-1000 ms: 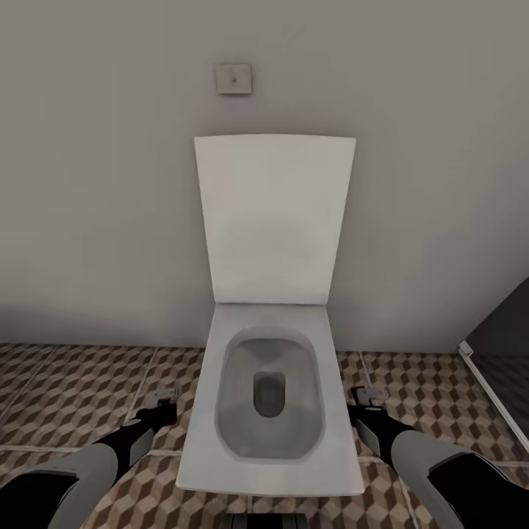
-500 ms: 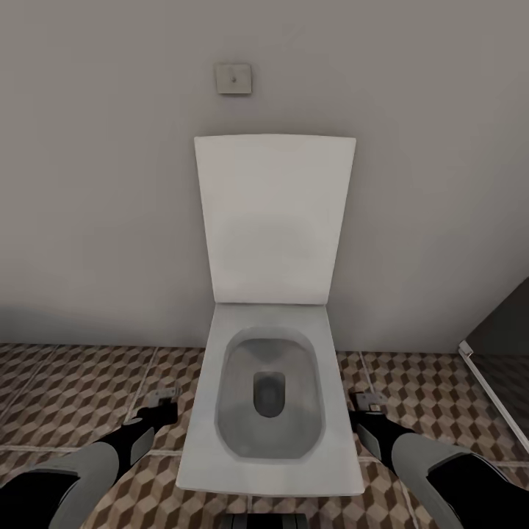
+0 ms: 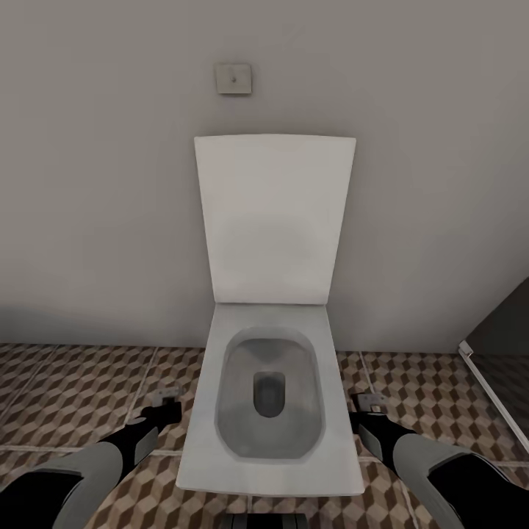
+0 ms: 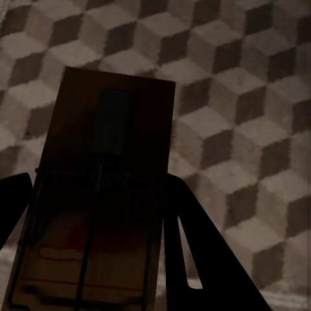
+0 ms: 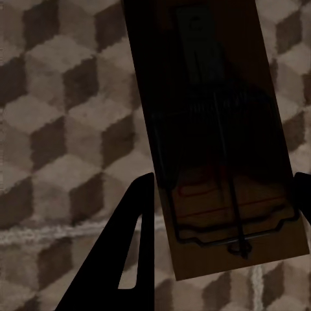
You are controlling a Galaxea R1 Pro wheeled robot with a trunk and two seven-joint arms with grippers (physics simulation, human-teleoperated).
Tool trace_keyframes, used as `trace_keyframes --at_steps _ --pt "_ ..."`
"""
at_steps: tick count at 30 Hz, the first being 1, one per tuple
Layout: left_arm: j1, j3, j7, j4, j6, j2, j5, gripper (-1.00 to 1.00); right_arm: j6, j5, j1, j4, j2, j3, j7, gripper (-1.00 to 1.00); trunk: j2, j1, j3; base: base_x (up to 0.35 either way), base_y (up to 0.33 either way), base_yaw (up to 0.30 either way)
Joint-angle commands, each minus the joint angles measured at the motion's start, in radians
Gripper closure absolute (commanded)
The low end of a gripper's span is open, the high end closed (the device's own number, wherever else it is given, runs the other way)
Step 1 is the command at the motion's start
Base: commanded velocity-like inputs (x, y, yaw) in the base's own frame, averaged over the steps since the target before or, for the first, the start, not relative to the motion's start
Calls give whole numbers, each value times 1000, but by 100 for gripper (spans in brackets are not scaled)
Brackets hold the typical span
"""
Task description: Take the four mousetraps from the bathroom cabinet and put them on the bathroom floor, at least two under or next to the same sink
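Observation:
Two mousetraps show, each a small flat brown board with a wire spring. My left gripper (image 3: 164, 408) is shut on one mousetrap (image 3: 170, 394), low over the bathroom floor (image 3: 73, 397) to the left of the toilet. In the left wrist view that mousetrap (image 4: 110, 129) lies between the dark fingers (image 4: 194, 253) above the cube-pattern tiles (image 4: 246, 97). My right gripper (image 3: 367, 411) is shut on the other mousetrap (image 3: 370, 401), to the right of the toilet, and this mousetrap (image 5: 207, 97) also shows between the right fingers (image 5: 129, 246). The cabinet is out of view.
A white toilet (image 3: 268, 441) with its lid up stands against the grey wall, straight ahead between my arms. A small flush plate (image 3: 233, 78) is on the wall above it. A dark glass panel with a white frame (image 3: 499, 389) stands at the right.
The left gripper has shifted a little with its mousetrap, and the right gripper has sunk slightly toward the floor. The view itself has not moved.

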Motion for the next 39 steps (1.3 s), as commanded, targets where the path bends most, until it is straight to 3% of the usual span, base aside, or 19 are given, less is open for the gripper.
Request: trace_keyframes --at_steps 1,14,33,39 --pt "-1 -8 -2 1 -3 -2 9 100 3 -8 -1 1 1 9 -1 100 0 0 -1 0 0 0" --pt "-1 -7 6 2 0 -19 10 100 4 -8 -1 1 1 9 -1 100 0 0 -1 0 0 0" --pt "-1 -8 -4 3 0 -20 11 100 4 -6 -1 0 1 9 0 100 -5 8 -74 0 0 0" --pt "-1 -8 -4 3 -1 -20 11 100 4 -6 -1 -1 0 9 0 100 -5 8 -74 0 0 0"
